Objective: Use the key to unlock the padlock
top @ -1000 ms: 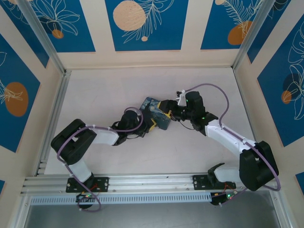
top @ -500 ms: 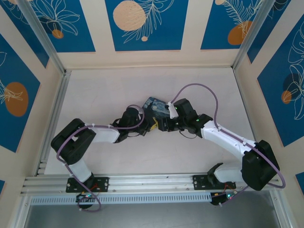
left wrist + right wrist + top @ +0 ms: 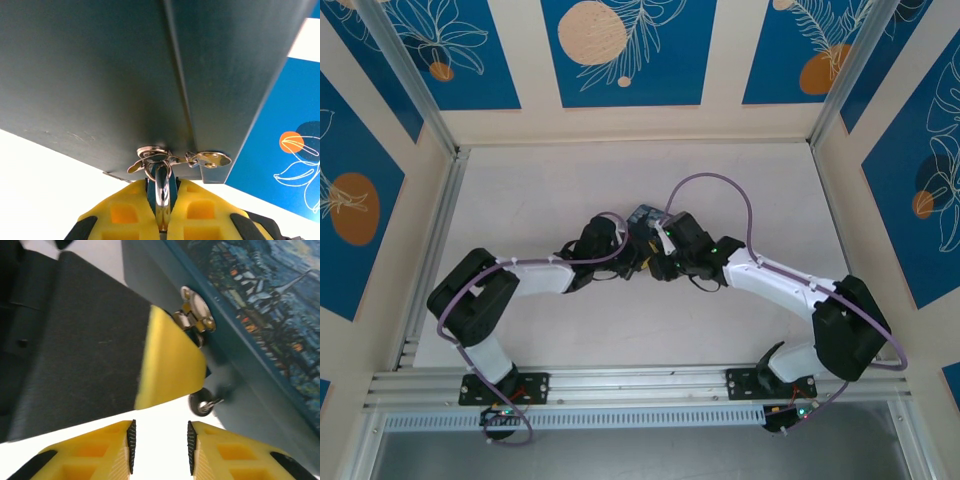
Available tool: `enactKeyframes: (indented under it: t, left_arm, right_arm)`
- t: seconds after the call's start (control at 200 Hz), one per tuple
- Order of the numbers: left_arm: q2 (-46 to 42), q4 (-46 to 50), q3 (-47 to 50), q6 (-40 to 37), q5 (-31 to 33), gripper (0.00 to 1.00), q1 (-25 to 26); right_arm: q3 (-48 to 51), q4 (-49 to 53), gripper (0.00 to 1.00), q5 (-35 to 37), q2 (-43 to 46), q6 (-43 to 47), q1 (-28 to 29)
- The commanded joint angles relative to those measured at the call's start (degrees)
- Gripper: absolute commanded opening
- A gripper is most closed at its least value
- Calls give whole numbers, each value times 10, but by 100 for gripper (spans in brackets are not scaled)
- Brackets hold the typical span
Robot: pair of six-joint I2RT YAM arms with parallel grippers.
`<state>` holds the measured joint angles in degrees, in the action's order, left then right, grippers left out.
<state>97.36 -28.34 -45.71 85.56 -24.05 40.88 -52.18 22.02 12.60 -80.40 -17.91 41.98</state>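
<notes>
Yellow-padded left pincer (image 3: 161,215) is clamped on the shiny padlock (image 3: 161,192), which is hooked through the hasp (image 3: 200,160) on the dark-blue tin (image 3: 90,75), while the right pincer (image 3: 160,440) sits just beside it, jaws narrowly parted with nothing between them.

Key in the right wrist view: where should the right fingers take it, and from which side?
Probably the key's small round head, which juts out below a yellow finger of the left gripper, beside the box. Come straight in with the open right gripper, fingers either side of it; its blade is hidden.
</notes>
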Motion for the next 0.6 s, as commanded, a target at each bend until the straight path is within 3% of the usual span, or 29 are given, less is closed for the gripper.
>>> enactKeyframes:
  t: [0.0, 0.595]
  left_arm:
    - [-12, 4, -18, 2, -22, 0, -4]
    - [-3, 5, -27, 0, -30, 0, -4]
  right_arm:
    - [-23, 9, 33, 83, -10, 28, 14]
    - [-62, -28, 29, 210, -87, 97, 45]
